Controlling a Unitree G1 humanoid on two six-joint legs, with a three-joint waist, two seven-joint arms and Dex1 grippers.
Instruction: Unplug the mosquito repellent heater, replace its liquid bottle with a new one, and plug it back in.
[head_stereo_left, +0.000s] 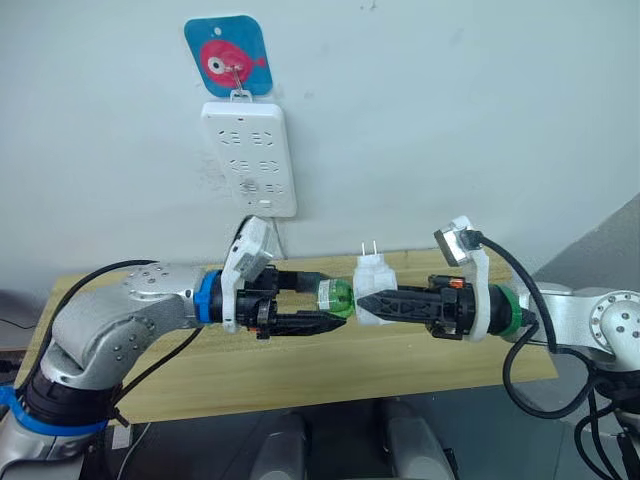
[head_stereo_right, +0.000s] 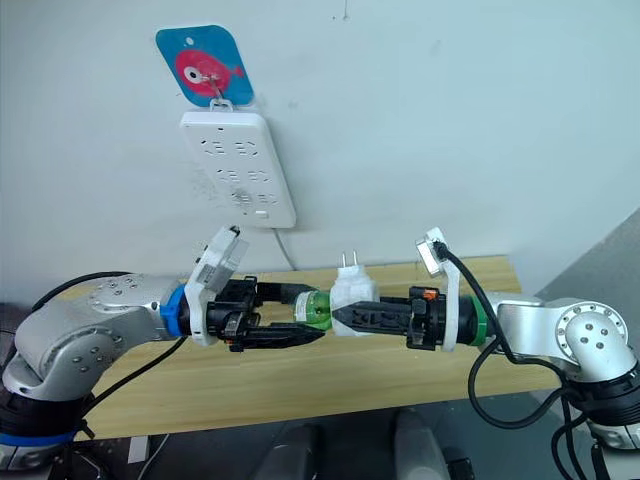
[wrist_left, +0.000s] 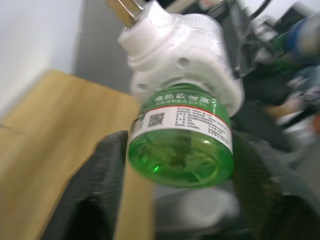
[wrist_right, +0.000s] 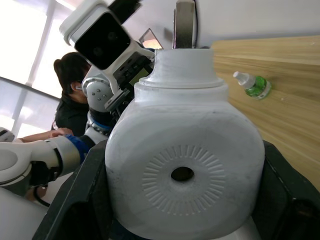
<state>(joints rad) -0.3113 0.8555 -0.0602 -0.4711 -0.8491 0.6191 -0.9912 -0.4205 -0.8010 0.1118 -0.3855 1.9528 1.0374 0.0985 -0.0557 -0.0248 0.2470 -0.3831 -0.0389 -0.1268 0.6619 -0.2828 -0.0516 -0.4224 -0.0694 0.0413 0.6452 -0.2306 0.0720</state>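
Our right gripper (head_stereo_left: 368, 303) clamps the mosquito repellent heater (head_stereo_left: 374, 289); our left gripper (head_stereo_left: 335, 309) is open around its green bottle (head_stereo_left: 335, 297); power strip (head_stereo_left: 250, 157) behind, spare bottle (wrist_right: 252, 84) on table (head_stereo_left: 300, 365).

The mosquito repellent heater (head_stereo_left: 375, 290) is held in the air above the tabletop (head_stereo_left: 300, 370), between the two arms, its prongs pointing up. The right pincer (head_stereo_left: 362, 301) clamps it from the right, one finger on each side of its body. The liquid bottle (head_stereo_left: 335, 297) sticks out of the heater's left side, and the left pincer (head_stereo_left: 335, 305) reaches in from the left with its fingers on either side of the bottle. On the wall behind and above hangs the power strip (head_stereo_left: 250, 157), left of the heater. A second bottle (wrist_right: 253, 85) stands on the tabletop.
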